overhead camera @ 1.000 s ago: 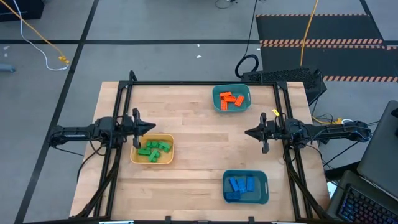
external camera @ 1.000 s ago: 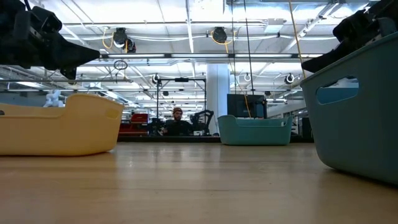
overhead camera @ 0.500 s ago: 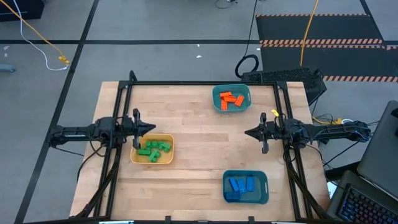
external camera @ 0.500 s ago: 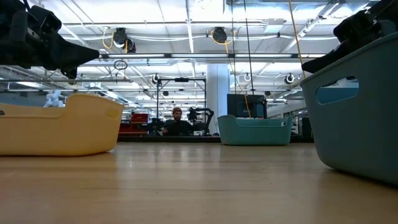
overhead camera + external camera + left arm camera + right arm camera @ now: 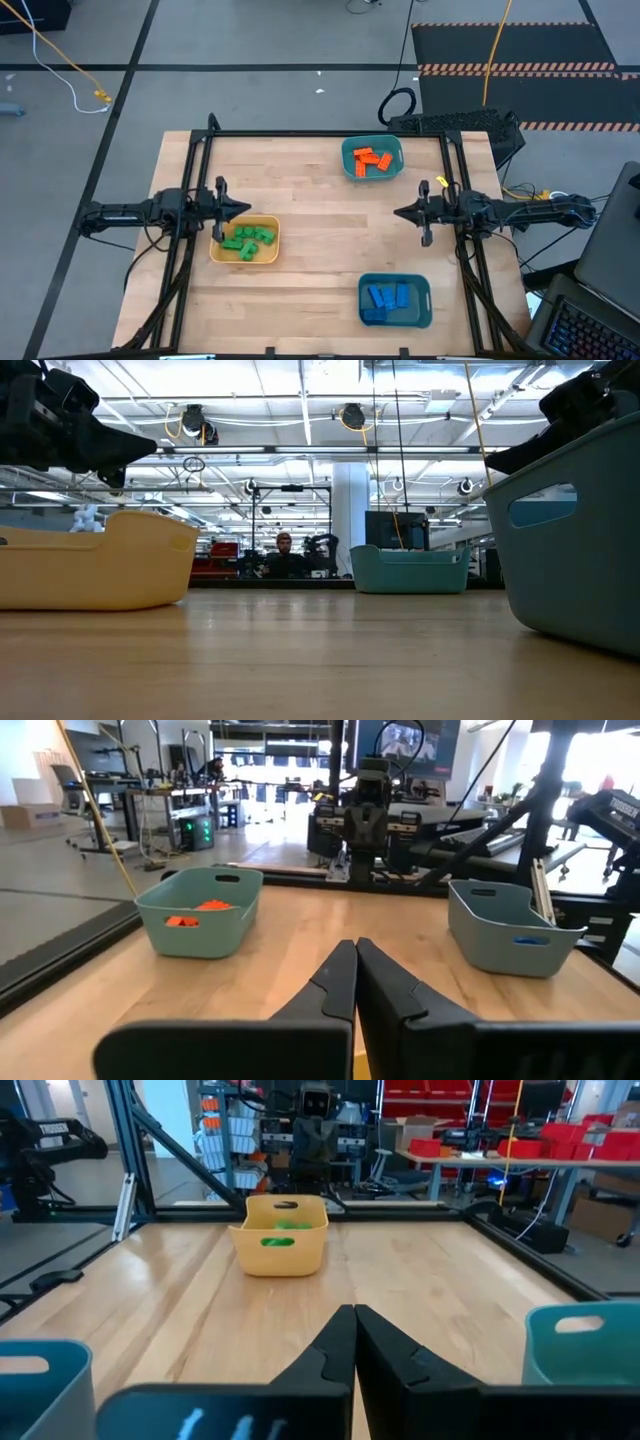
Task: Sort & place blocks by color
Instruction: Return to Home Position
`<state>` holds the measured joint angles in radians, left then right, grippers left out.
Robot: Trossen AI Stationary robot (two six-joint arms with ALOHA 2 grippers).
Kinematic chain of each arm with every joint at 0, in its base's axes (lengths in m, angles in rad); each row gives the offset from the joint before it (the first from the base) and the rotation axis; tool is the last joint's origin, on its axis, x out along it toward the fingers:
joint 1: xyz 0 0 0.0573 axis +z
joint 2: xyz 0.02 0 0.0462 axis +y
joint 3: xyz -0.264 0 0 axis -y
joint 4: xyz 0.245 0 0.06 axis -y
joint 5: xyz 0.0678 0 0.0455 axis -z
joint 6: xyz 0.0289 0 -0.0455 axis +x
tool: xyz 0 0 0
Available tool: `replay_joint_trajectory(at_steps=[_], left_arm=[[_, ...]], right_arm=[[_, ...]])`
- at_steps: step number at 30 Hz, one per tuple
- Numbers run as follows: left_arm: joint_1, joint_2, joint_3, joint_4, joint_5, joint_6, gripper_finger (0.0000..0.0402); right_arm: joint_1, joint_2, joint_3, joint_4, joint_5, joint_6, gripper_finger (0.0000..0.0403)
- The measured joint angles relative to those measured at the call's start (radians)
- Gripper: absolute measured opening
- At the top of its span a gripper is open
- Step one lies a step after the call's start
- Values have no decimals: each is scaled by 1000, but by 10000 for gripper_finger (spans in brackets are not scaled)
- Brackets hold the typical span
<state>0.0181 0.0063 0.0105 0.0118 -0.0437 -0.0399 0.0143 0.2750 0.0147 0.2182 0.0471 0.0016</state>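
All the blocks I can see are already sorted. The green blocks lie heaped in the yellow tray, the orange blocks in one teal tray, and the blue blocks in a second teal tray nearer the front edge. I see no block loose on the tabletop.

The left arm hangs level over the tabletop with its jaws just beside the yellow tray's rim. The right arm faces it from the other side, its jaws over bare wood between the two teal trays. Both wrist views show the jaws pressed together with nothing between them.

If I had to lift a block again, I would expect stiff moulded plastic, very light and not fragile. It should stand a firm pinch without giving. The smooth side walls look slippery, and the studded top offers no flat seat. I would therefore close across two opposite flat sides, low on the body and near its middle, so that it cannot pivot.

Each heap is packed, with blocks touching and some tilted, and the tray walls stand close around them. I judge an outer or topmost block the easiest to take, approached from straight above.
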Motion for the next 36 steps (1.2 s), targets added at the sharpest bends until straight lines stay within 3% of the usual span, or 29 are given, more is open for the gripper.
replay_joint_trajectory(at_steps=[16,29,36], left_arm=[[0,0,0,-2,12,-18,19],[0,0,0,-2,14,32,4],[0,0,0,-1,13,45,34]], right_arm=[[0,-259,0,-190,-29,19,0],[0,-266,-1,-196,-23,37,0],[0,-264,-1,-194,-23,23,0]])
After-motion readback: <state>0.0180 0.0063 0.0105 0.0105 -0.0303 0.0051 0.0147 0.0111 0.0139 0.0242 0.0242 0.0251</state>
